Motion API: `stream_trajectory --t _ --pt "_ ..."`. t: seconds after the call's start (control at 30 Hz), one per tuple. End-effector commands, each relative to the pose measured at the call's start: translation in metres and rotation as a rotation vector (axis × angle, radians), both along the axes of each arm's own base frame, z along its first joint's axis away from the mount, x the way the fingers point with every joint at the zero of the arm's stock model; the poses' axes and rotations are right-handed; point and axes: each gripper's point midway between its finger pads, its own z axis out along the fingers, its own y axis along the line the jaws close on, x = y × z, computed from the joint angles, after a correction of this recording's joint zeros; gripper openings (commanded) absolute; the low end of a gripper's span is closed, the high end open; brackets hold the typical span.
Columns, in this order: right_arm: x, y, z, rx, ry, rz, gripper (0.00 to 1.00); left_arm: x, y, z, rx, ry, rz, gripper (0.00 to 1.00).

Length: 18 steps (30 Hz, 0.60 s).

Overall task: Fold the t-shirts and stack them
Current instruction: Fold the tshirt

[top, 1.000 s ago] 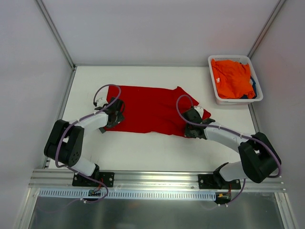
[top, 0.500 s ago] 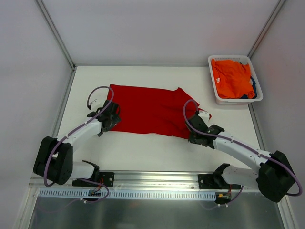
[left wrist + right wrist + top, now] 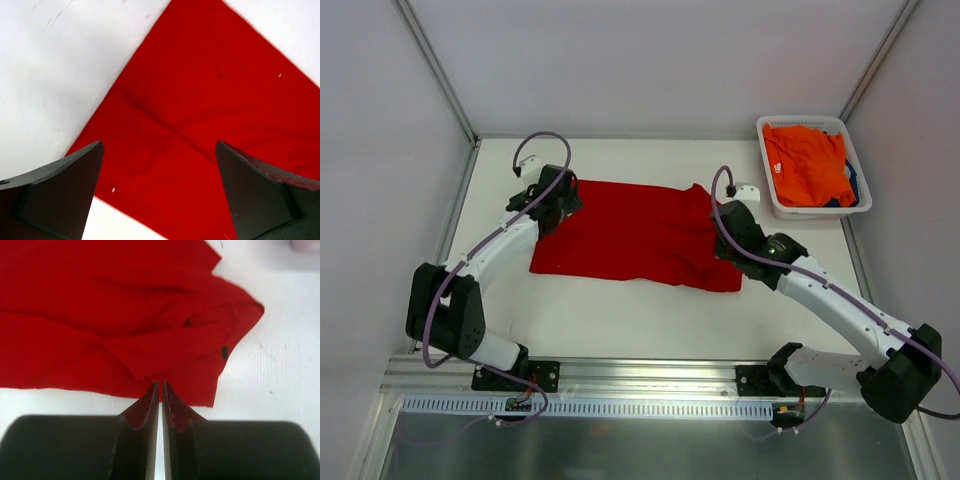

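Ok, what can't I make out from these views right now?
- Right wrist view: right gripper, jaws nearly together at the red t-shirt hem; too tight a gap to see whether cloth is pinched.
- Top view: that gripper's wrist covers the shirt's right edge.
- Top view: the orange t-shirt fills the basket; only a sliver of dark blue cloth shows beside it.

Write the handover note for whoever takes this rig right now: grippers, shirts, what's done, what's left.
Left gripper: open, holding nothing, over the far left corner of the red t-shirt.
Right gripper: jaws all but closed, tips at the shirt's rumpled right end; whether cloth is pinched is unclear.
Things: the red t-shirt lies on the table as a long band. The orange t-shirt and a dark blue one sit in the white basket at the far right.
Done: red shirt laid out, seemingly folded lengthwise.
Left: finish folding it, fold the other two, stack all three.
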Motion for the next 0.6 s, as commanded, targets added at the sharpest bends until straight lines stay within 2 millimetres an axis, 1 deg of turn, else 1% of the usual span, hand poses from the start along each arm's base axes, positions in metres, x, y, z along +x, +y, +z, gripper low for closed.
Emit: stream_trajectory --t 0.0,0.03,0.07,0.1,0.13,0.17,0.2,0.23,0.27,0.3,0.33,0.37,0.4,0.43,0.47,0.5,0.53,0.57 --pt "0.020 -0.011 0.024 -0.058 -0.057 0.003 0.11 0.036 -0.003 0.013 0.024 -0.048 -0.084 0.95" --pt "0.022 -0.007 0.024 -0.036 -0.046 0.018 0.11 0.043 0.000 0.013 0.019 -0.049 -0.085 0.96" --pt "0.025 -0.007 0.026 -0.022 -0.045 0.020 0.11 0.055 -0.002 0.014 0.014 -0.062 -0.092 0.96" --pt "0.032 -0.013 0.028 -0.008 -0.048 0.002 0.12 0.061 -0.003 0.012 0.019 -0.056 -0.109 0.96" --pt "0.033 -0.011 0.027 0.018 -0.036 0.020 0.12 0.066 -0.002 0.012 0.019 -0.057 -0.112 0.96" --pt "0.036 -0.013 0.029 0.027 -0.040 0.011 0.12 0.077 -0.001 0.010 0.021 -0.058 -0.109 0.96" --pt "0.040 -0.020 0.030 0.031 -0.041 -0.007 0.13 0.082 -0.001 0.009 0.025 -0.055 -0.125 0.96" --pt "0.041 -0.022 0.031 0.029 -0.039 0.000 0.13 0.087 0.000 0.000 0.028 -0.042 -0.126 0.96" --pt "0.044 -0.028 0.033 0.032 -0.042 -0.016 0.13 0.097 0.005 0.005 0.025 -0.061 -0.117 0.96" --pt "0.046 -0.030 0.034 0.033 -0.044 -0.017 0.13 0.102 0.006 0.003 0.017 -0.063 -0.120 0.96" --pt "0.046 -0.031 0.034 0.039 -0.039 -0.012 0.13 0.107 0.006 -0.007 0.003 -0.048 -0.130 0.96" --pt "0.048 -0.033 0.035 0.043 -0.043 -0.014 0.13 0.115 0.013 -0.006 -0.007 -0.057 -0.117 0.95" --pt "0.050 -0.038 0.036 0.045 -0.042 -0.026 0.13 0.121 0.013 -0.007 -0.018 -0.065 -0.121 0.95" --pt "0.051 -0.038 0.036 0.053 -0.040 -0.020 0.13 0.127 0.011 -0.017 -0.033 -0.050 -0.136 0.95" --pt "0.053 -0.038 0.037 0.056 -0.045 -0.018 0.13 0.135 0.016 -0.014 -0.038 -0.064 -0.129 0.95" --pt "0.054 -0.039 0.037 0.066 -0.044 -0.018 0.13 0.140 0.017 -0.017 -0.037 -0.065 -0.135 0.95" --pt "0.054 -0.039 0.036 0.068 -0.039 -0.015 0.13 0.144 0.017 -0.027 -0.044 -0.048 -0.142 0.95" --pt "0.056 -0.039 0.037 0.073 -0.043 -0.016 0.13 0.151 0.020 -0.024 -0.045 -0.059 -0.139 0.94"
